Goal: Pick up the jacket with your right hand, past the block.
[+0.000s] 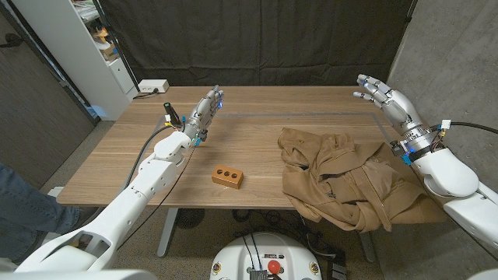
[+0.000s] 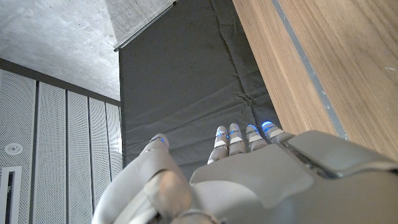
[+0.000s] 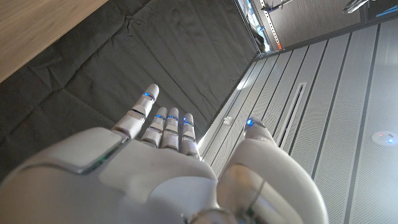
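- Jacket (image 1: pixel 342 180): tan, lies crumpled on the right part of the tabletop (image 1: pixel 257 140); its lower edge hangs a bit over the near edge of the tabletop.
- Block (image 1: pixel 227 176): small, brown, w/ three dark holes on top; it is left of the jacket, well apart from it, near the front edge.
- Right robot hand (image 1: pixel 379 90): in the air over the far right corner of the tabletop, fingers straight and apart, holds nothing. It is beyond the jacket, not touching it. Right wrist view shows the same: fingers (image 3: pixel 166 127) spread toward the dark curtain (image 3: pixel 124 68).
- Left robot hand (image 1: pixel 204 114): raised over the left-middle of the tabletop, fingers stretched out, nothing in it. It is well apart from the block.
- White box (image 1: pixel 153 86) w/ a cable sits at the far left corner.
- A person's leg in jeans (image 1: pixel 19 206) is at the left edge.
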